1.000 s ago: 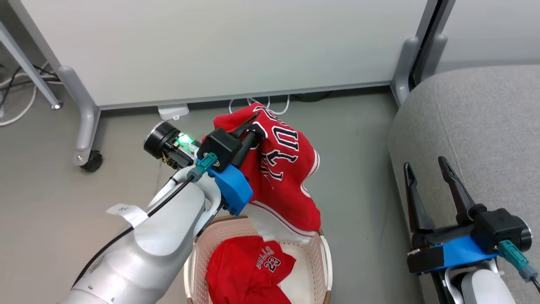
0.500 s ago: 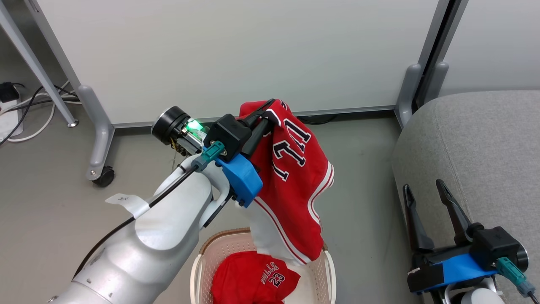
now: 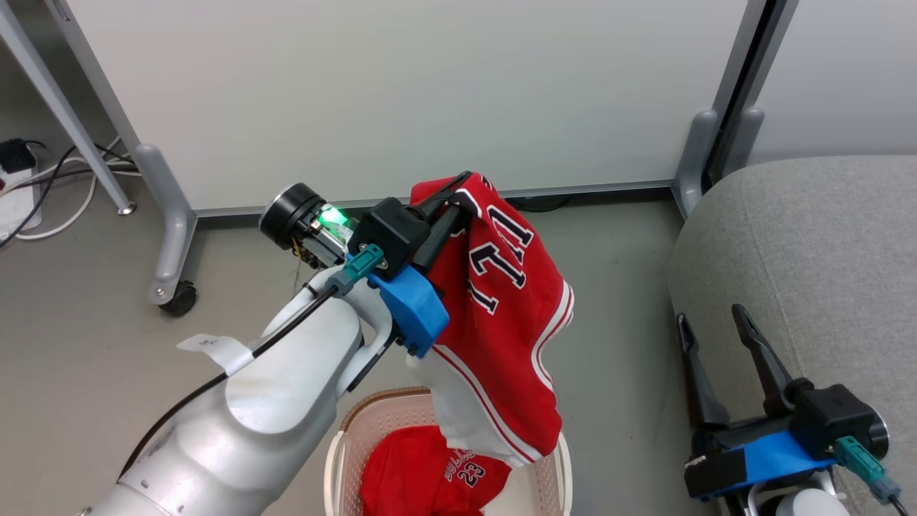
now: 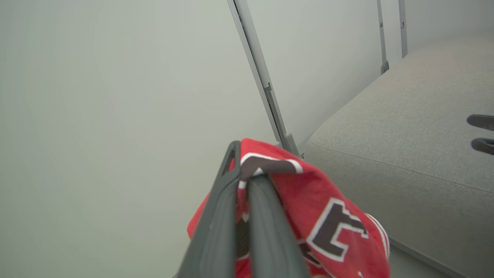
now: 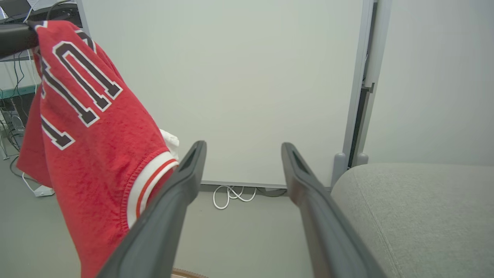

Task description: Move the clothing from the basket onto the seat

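Over the basket (image 3: 337, 459), on the robot's left side, the left tool (image 3: 466, 179) is clenched on the top edge of a red garment (image 3: 501, 315). The garment hangs free from it with its block lettering facing out. The left wrist view shows both fingers of the left tool (image 4: 243, 166) pressed together with red cloth caught between them.

A second ago the garment was more bunched, and its white-lined lower edge sat at the basket's far rim. Now it hangs out longer, and its hem dangles above the basket's right side. The fingertips then sat under the bottom rail of the white partition (image 3: 430, 93). Now they show against the panel itself, though the head camera has also tipped since then. In the last half second little has changed; the cloth has drifted slightly toward the seat (image 3: 809, 251).

A second garment (image 3: 430, 476), marked "BULLS 23", lies in the basket. The right tool (image 3: 709, 315) has barely shifted. It is released, with its fingers spread apart and nothing between them, just beside the grey seat's near edge.
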{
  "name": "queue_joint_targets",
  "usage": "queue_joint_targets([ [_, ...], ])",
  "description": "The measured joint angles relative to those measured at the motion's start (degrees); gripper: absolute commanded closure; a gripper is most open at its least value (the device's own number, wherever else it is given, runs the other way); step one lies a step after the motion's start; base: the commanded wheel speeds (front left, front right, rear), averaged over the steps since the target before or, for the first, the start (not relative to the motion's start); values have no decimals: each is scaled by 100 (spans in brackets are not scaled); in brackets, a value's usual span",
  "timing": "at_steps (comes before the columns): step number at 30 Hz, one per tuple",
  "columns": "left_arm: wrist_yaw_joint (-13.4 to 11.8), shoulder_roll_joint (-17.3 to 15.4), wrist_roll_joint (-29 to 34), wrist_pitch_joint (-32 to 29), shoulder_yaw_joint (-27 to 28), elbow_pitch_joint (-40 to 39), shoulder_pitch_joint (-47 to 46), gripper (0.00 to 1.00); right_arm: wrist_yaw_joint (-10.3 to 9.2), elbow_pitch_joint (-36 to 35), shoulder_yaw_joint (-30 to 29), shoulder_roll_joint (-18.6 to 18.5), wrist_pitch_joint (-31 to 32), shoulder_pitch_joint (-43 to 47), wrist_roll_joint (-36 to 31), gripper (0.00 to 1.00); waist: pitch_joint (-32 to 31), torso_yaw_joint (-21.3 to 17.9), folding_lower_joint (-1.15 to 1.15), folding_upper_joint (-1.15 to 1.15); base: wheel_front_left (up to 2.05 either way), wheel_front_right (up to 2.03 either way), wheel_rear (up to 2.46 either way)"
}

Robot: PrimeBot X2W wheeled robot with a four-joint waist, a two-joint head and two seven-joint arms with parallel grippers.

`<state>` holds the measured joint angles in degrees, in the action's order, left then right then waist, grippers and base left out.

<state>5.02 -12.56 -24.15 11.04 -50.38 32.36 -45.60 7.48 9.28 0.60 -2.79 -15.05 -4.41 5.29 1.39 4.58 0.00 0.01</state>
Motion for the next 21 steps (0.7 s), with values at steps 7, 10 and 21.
queue_joint_targets([
  [7,-16,-20,-11,-35,-29,-69,-1,100,0,-96,476,-2,0,-288,-42,0,54,35,0,0,0,0,0],
  [10,-20,-21,-16,-38,-45,-90,-6,100,0,-99,864,2,0,-523,-55,0,87,51,0,0,0,0,0],
  [21,-43,55,-15,-35,-112,-130,-167,100,0,270,1772,1,-1,-1557,-10,0,329,186,0,0,0,0,0],
])
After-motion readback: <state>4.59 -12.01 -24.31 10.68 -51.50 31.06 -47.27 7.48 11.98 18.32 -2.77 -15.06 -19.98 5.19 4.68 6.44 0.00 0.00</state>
